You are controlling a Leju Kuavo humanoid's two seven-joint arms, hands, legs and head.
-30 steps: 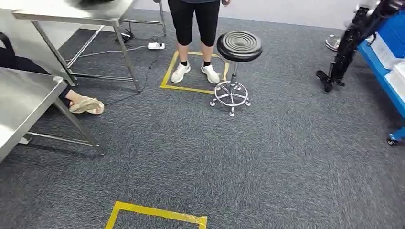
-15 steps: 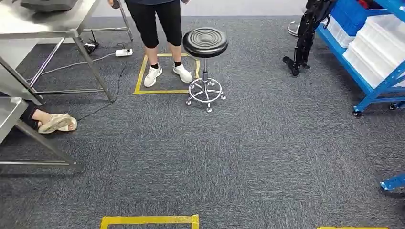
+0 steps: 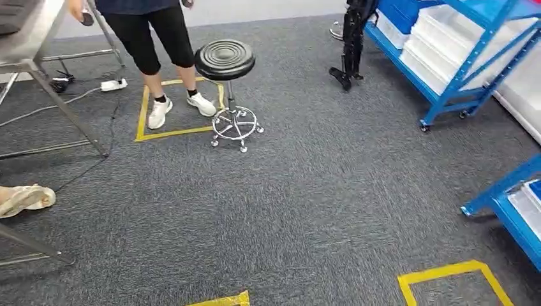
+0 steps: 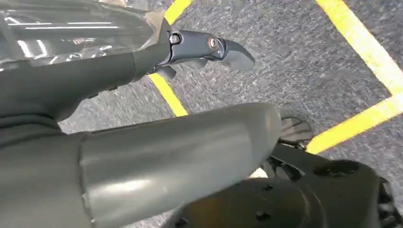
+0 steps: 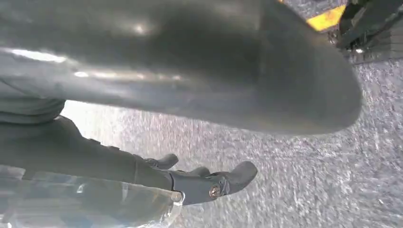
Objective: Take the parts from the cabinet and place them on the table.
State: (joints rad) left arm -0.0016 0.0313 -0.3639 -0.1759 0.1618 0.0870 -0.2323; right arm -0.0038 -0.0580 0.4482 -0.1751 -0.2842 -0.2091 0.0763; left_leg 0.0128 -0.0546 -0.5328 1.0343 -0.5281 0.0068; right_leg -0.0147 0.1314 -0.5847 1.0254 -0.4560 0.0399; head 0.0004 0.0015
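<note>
While both arms hang low over the grey carpet [image 3: 332,204], I see the left hand [image 4: 166,156] with its dark fingers [image 4: 199,45] stretched out straight, away from the thumb. The right hand [image 5: 166,71] shows its fingers [image 5: 204,183] much the same. Something glossy and see-through lies along each hand, and I cannot tell if either holds it. The blue cabinet [image 3: 446,95] with its white bins [image 3: 440,38] stands far right. The steel table [image 3: 25,38] is far left, with a person [image 3: 153,38] beside a black stool [image 3: 224,60].
</note>
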